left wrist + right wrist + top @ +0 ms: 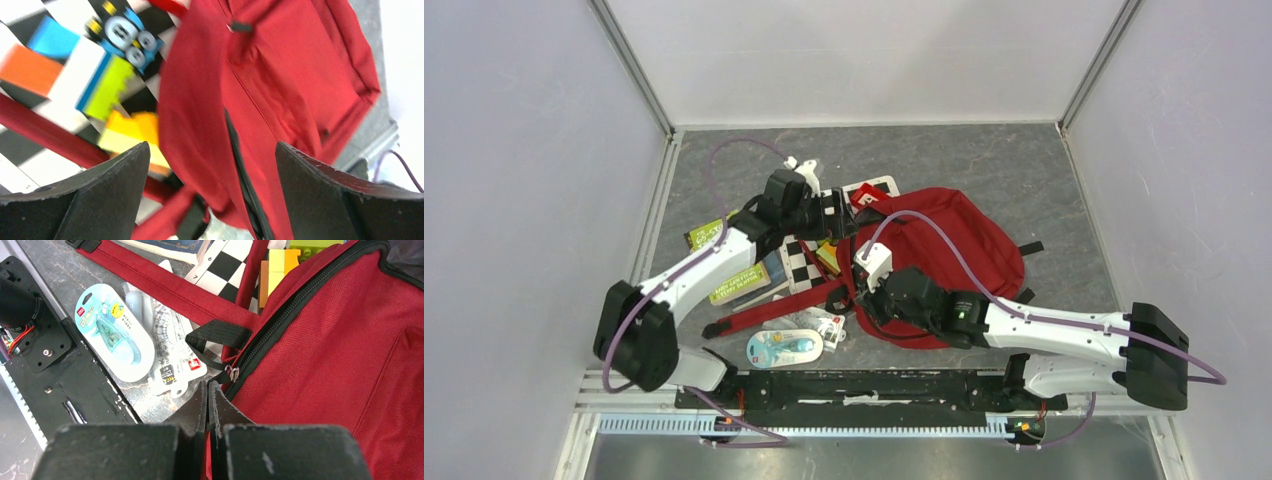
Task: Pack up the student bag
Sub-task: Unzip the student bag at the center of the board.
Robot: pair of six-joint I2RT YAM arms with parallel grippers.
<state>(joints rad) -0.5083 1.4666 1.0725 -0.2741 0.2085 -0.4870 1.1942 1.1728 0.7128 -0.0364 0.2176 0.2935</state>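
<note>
**A:** Student bag (954,240): one counted, red, laid flat on the grey table (1024,160), right of centre, its zipper edge turned left.

**B:** Arms and tools?

**A:** Two arms, two grippers. The left gripper (210,150) is seen above the bag's far-left edge, jaws spread wide, nothing between them. The right gripper (208,390) is set at the bag's near-left edge, fingers pressed together, tips just beside one zipper pull (232,373). Whether fabric is pinched there cannot be told.

**B:** Loose items?

**A:** All are noted left of the bag.
- One chequered board (802,262) is partly hidden under the left arm.
- One red shoulder strap (769,310) is stretched from the bag toward the near left.
- Two yellow-green printed items (739,283) are counted, one at the table's left edge and one nearer the board.
- One oval blister pack (784,348) with a blue item inside is logged by the near edge, with one clear packet (172,355) touching it.
- Yellow and orange toy bricks (277,262) are seen against the bag's edge; their number cannot be told.
</note>
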